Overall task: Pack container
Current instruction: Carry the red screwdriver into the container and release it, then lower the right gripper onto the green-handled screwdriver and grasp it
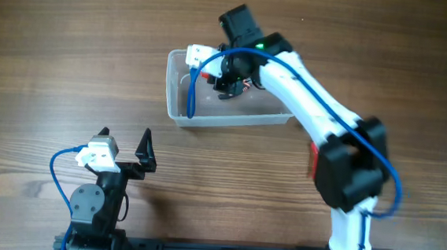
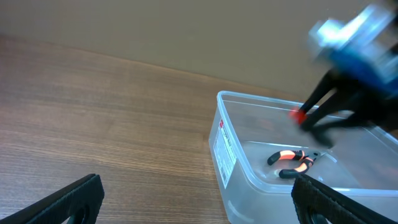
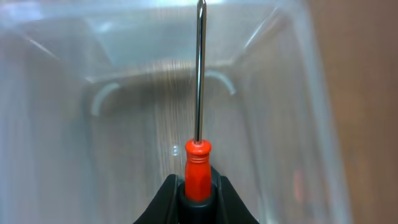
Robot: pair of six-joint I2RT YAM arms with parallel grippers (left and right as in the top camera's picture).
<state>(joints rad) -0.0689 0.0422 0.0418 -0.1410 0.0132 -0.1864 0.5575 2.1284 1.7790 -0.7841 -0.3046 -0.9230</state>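
The clear plastic container point(image 1: 178, 112) stands on the wood table at center; it also shows in the left wrist view point(image 2: 236, 165) and fills the right wrist view point(image 3: 292, 93). My right gripper point(image 1: 220, 76) is over it, shut on a red-handled screwdriver point(image 3: 198, 165) whose metal shaft points into the tub. Orange-and-black pliers point(image 2: 292, 163) lie on the tub's floor. My left gripper point(image 1: 124, 146) is open and empty near the table's front, well short of the container.
The wood table point(image 1: 54, 66) stretches bare to the left and far right. The right arm point(image 1: 347, 165) reaches from the front right across to the tub. A white label point(image 2: 224, 146) is on the tub's left end wall.
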